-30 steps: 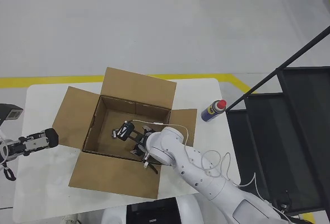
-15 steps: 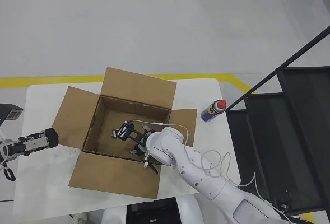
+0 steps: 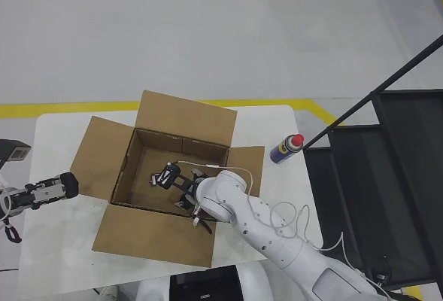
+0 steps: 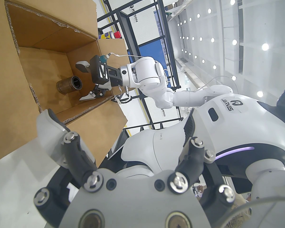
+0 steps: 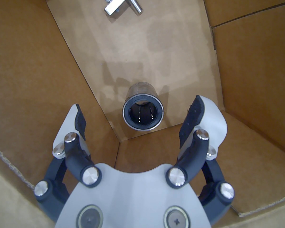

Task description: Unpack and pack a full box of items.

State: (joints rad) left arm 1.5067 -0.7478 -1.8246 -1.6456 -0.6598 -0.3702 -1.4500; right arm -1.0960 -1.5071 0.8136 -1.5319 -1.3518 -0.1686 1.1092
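The spray can point(image 4: 108, 35) sits half hidden behind a flap of the box point(image 4: 38, 31).

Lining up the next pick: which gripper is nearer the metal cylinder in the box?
Right. The right gripper is inside the cardboard box, open, with the cylinder just beyond its fingertips. The left gripper sits outside the box, past its side flap.

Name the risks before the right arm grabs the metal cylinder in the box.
The metal cylinder stands upright ahead of the open right pincer; if one pad touches first, it may tip over. It sits close to the box wall, so a finger could catch the cardboard.
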